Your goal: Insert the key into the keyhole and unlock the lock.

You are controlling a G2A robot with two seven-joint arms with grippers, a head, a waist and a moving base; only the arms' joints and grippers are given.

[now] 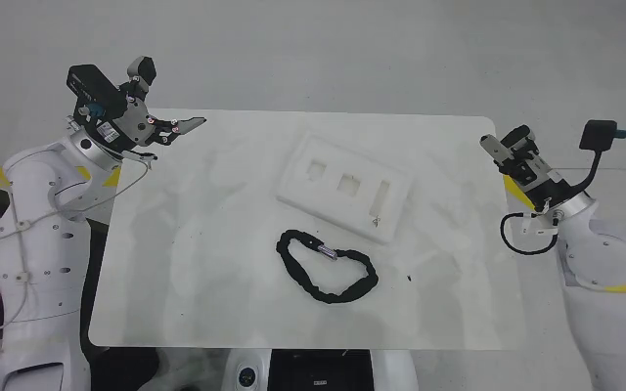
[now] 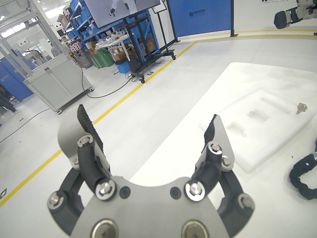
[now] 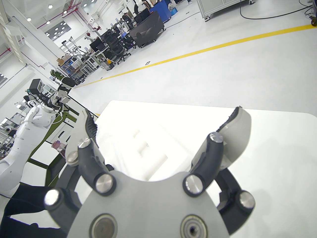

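A black fabric-covered chain lock (image 1: 328, 266) lies looped on the white table (image 1: 196, 283), its silver lock body (image 1: 326, 253) on the loop's far side. Part of the chain lock (image 2: 301, 177) also appears in the left wrist view. A small silver key (image 1: 376, 221) (image 2: 301, 108) rests on the right end of a white foam tray (image 1: 337, 181) (image 2: 257, 139) (image 3: 153, 149). My left gripper (image 1: 173, 95) (image 2: 148, 115) hangs open over the table's far left corner, holding nothing. At the right edge, my right gripper (image 1: 502, 137) (image 3: 162, 111) is open and holds nothing too.
The foam tray has three recessed pockets. Bare tabletop lies left of the chain and toward the front edge. Around the table is open white floor with a yellow line.
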